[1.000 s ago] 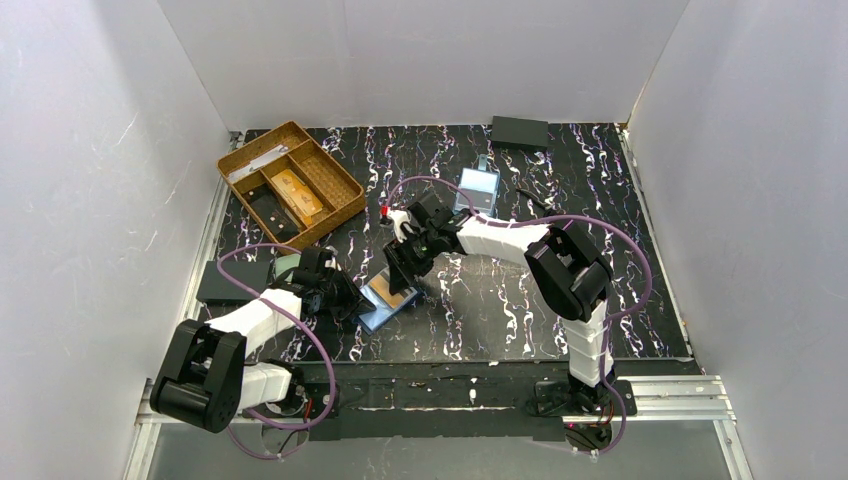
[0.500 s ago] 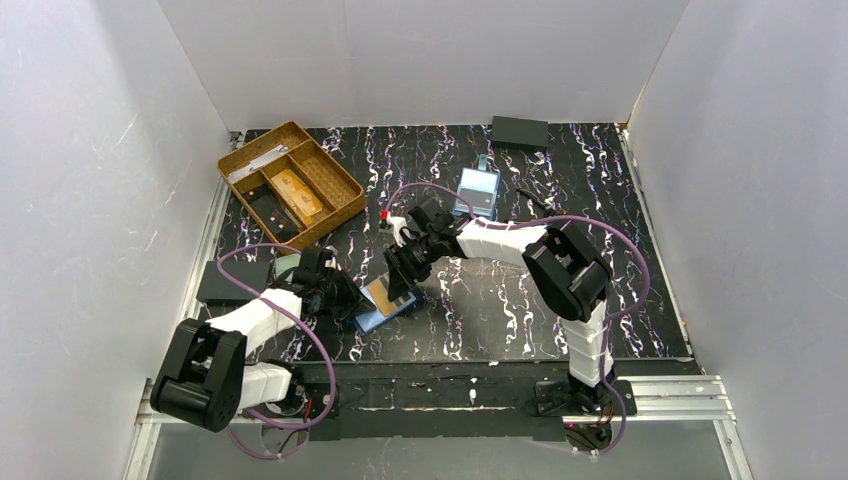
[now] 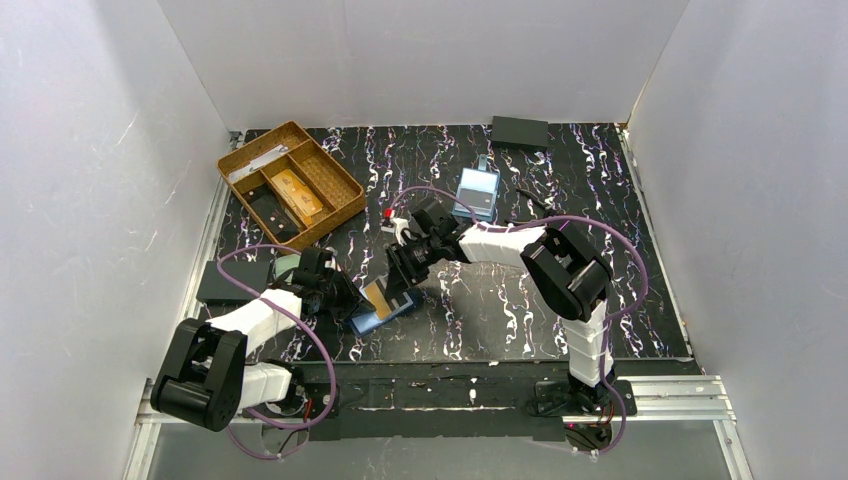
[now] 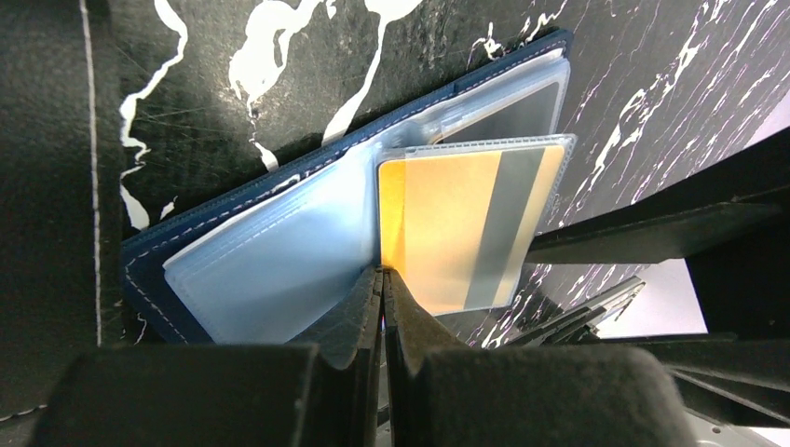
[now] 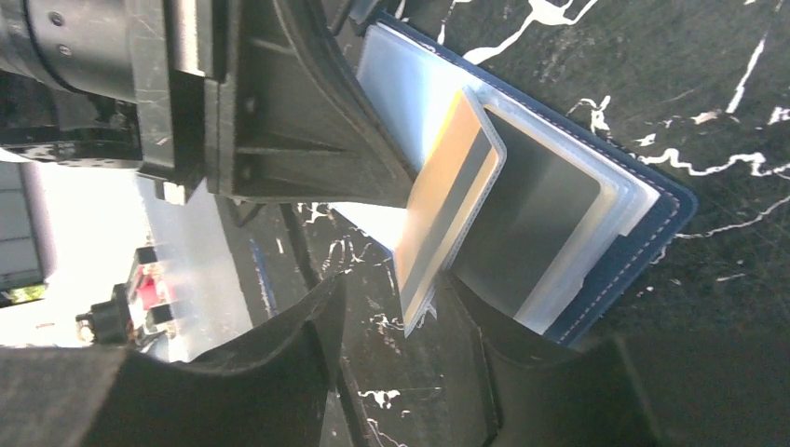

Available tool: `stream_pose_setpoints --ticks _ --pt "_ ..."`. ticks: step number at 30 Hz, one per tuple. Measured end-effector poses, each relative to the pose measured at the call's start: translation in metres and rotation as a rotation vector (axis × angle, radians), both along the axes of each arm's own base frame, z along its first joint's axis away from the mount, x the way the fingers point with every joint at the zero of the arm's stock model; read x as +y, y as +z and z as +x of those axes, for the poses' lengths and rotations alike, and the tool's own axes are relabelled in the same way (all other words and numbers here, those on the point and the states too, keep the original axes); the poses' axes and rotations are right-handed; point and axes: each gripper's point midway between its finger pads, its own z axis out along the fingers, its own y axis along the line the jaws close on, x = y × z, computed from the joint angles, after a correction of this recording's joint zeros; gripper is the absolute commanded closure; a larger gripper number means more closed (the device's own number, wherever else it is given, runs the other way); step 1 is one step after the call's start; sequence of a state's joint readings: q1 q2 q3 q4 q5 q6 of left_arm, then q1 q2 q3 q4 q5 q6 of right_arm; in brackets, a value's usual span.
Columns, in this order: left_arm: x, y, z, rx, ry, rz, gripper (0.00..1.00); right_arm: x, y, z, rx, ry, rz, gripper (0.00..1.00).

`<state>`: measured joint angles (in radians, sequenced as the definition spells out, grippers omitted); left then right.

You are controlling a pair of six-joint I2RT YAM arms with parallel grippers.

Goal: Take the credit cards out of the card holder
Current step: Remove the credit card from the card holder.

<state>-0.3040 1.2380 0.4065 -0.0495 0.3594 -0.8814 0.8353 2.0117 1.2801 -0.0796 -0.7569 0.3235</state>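
The navy card holder (image 3: pixel 368 322) lies open on the table between both arms, its light blue slots facing up. My left gripper (image 3: pixel 345 298) is shut, its tips (image 4: pixel 382 272) pressed onto the holder (image 4: pixel 242 265) at the fold. One clear sleeve stands lifted off the holder (image 5: pixel 657 219) with an orange credit card (image 5: pixel 447 205) inside; the same card (image 4: pixel 447 233) shows a grey stripe. My right gripper (image 5: pixel 401 317) is open around that sleeve's lower corner, which lies against the right finger (image 5: pixel 484 345). A gap remains on the left side. Other cards are hidden.
A wooden compartment tray (image 3: pixel 293 126) with small items stands at the back left. A light blue clear case (image 3: pixel 478 190) lies behind the right arm, a flat black box (image 3: pixel 519 131) at the back, and a black rectangle (image 3: pixel 232 282) by the left wall.
The right gripper's jaws have narrowed around the lifted sleeve and it has shifted slightly towards me. The holder has slid a little left. The left gripper stays shut in place.
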Motion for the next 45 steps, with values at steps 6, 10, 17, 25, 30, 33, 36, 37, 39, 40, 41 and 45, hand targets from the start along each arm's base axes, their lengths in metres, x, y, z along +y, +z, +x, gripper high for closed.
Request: stream_pose_setpoints --ticks 6,10,17,25,30,33,36,37,39,40,41,45 --pt "0.000 0.000 0.000 0.000 0.000 0.000 1.00 0.007 0.011 0.000 0.039 -0.012 0.042 0.55" --pt "0.000 0.000 0.000 0.000 0.000 0.000 1.00 0.006 0.008 0.003 0.037 -0.033 0.025 0.56" --pt "-0.001 -0.001 0.001 0.000 -0.002 -0.005 1.00 0.003 -0.006 0.009 0.027 -0.070 -0.026 0.66" --pt "-0.002 -0.001 0.001 0.000 -0.004 -0.013 1.00 0.004 -0.022 0.004 0.029 -0.070 -0.065 0.86" --pt "-0.002 -0.001 0.001 0.000 -0.005 -0.014 1.00 0.006 -0.021 0.002 0.033 -0.068 -0.064 0.99" --pt "-0.002 -0.001 0.001 0.001 -0.005 -0.014 0.90 0.006 -0.021 0.002 0.032 -0.068 -0.064 0.99" --pt "-0.003 0.001 0.002 -0.002 -0.005 -0.020 0.73 0.004 -0.020 0.005 0.029 -0.071 -0.061 0.99" --pt "-0.004 0.003 0.002 -0.009 -0.007 -0.026 0.69 0.004 -0.020 0.005 0.029 -0.071 -0.057 0.99" --pt "-0.006 0.008 0.004 -0.033 -0.014 -0.046 0.65 0.001 -0.017 0.007 0.029 -0.073 -0.041 0.99" --pt "-0.009 0.011 0.005 -0.047 -0.021 -0.061 0.64 -0.002 -0.016 0.007 0.030 -0.076 -0.029 0.99" --pt "-0.011 0.014 0.005 -0.060 -0.028 -0.078 0.64 -0.006 -0.015 0.008 0.033 -0.082 -0.021 0.99" --pt "-0.021 0.023 0.007 -0.087 -0.066 -0.142 0.63 -0.025 -0.012 0.004 0.063 -0.103 0.009 0.99"
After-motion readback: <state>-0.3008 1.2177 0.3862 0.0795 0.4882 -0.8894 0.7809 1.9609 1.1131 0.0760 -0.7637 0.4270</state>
